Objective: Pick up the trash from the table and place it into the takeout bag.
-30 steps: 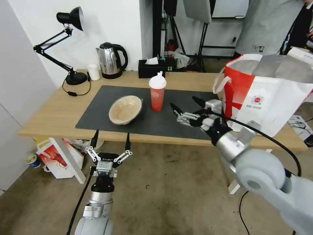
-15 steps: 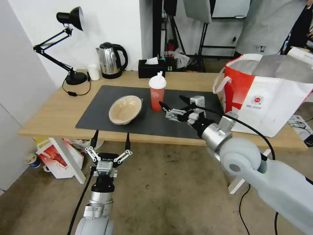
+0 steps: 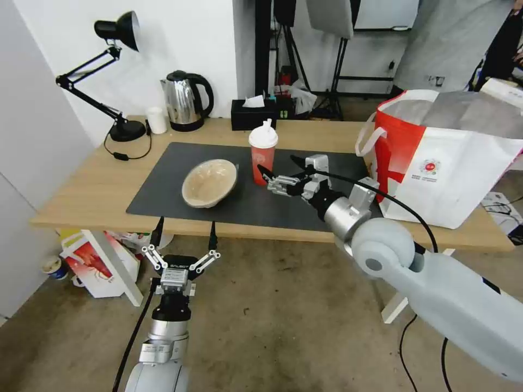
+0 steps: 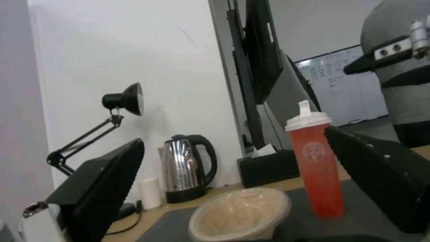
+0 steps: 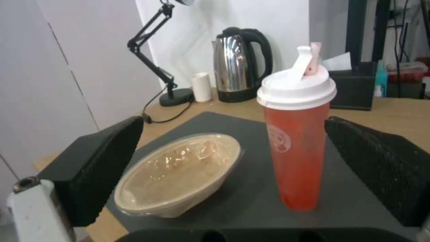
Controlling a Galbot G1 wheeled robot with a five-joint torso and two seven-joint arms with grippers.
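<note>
The tall red drink cup (image 3: 263, 158) with a white lid stands upright on the dark grey mat (image 3: 163, 185) of the table (image 3: 81, 185). A shallow tan paper bowl (image 3: 210, 182) lies tilted just left of it. My right gripper (image 3: 278, 166) is open just right of the cup, well above the mat. In the right wrist view the cup (image 5: 295, 144) stands between the spread fingers (image 5: 103, 168), closer to one, untouched, with the bowl (image 5: 179, 171) beside it. The takeout bag (image 3: 452, 158) stands open at the table's right end. My left gripper (image 3: 187, 228) hangs open in front of the table's front edge.
A kettle (image 3: 185, 100), a black desk lamp (image 3: 117, 32), a small white cup (image 3: 157, 120) and a black tissue box (image 3: 253, 114) line the back of the table. A red-and-white box (image 3: 101, 261) sits on the floor under the left end.
My right gripper has travelled left, away from the takeout bag, up to the red cup, staying open. The left arm has not moved.
</note>
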